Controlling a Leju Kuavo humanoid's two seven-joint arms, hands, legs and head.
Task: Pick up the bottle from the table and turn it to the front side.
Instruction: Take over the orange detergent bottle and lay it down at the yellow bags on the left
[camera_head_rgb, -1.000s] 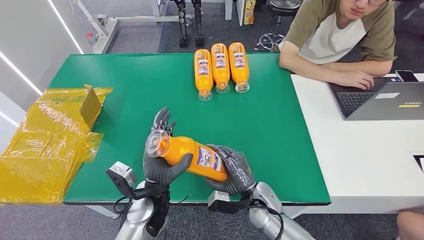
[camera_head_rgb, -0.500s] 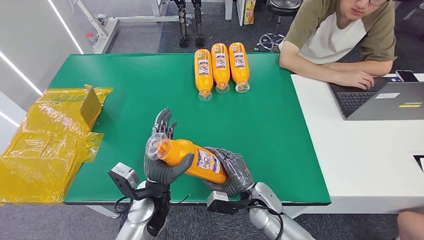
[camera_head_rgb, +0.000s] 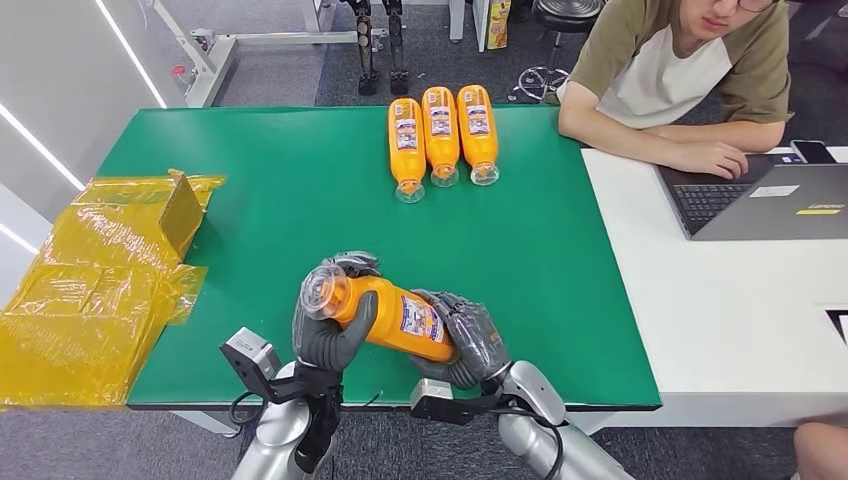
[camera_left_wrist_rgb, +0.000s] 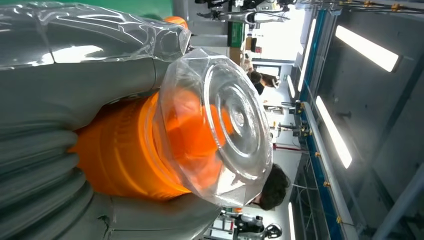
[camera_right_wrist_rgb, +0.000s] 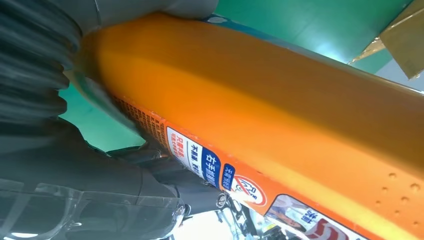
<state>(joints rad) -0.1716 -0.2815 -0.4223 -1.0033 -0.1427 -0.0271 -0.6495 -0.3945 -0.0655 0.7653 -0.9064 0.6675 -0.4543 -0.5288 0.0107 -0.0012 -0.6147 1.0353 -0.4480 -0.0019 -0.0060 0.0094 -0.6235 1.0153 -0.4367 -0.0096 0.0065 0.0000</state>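
An orange bottle (camera_head_rgb: 385, 315) with a clear cap (camera_head_rgb: 322, 292) hangs above the near edge of the green table (camera_head_rgb: 260, 200), held between both hands. My left hand (camera_head_rgb: 335, 335) wraps the neck end just below the cap, its fingers curled over the top. My right hand (camera_head_rgb: 465, 335) grips the base end. The label (camera_head_rgb: 417, 318) faces up and toward the camera. In the left wrist view the cap (camera_left_wrist_rgb: 227, 115) and orange neck (camera_left_wrist_rgb: 125, 150) sit inside the grey fingers (camera_left_wrist_rgb: 75, 80). The right wrist view looks along the bottle's body (camera_right_wrist_rgb: 260, 110), with the label's edge (camera_right_wrist_rgb: 215, 170) near the palm.
Three orange bottles (camera_head_rgb: 440, 132) lie side by side at the table's far edge, caps toward me. Crumpled yellow wrap and a cardboard box (camera_head_rgb: 110, 270) lie at the left. A person (camera_head_rgb: 680, 80) sits at the white table (camera_head_rgb: 720, 300) with a laptop (camera_head_rgb: 770, 198) on the right.
My left hand's fingers, raised behind the cap before, have curled down over the bottle's neck. The bottle has shifted slightly to the right and its label has turned a little more upward.
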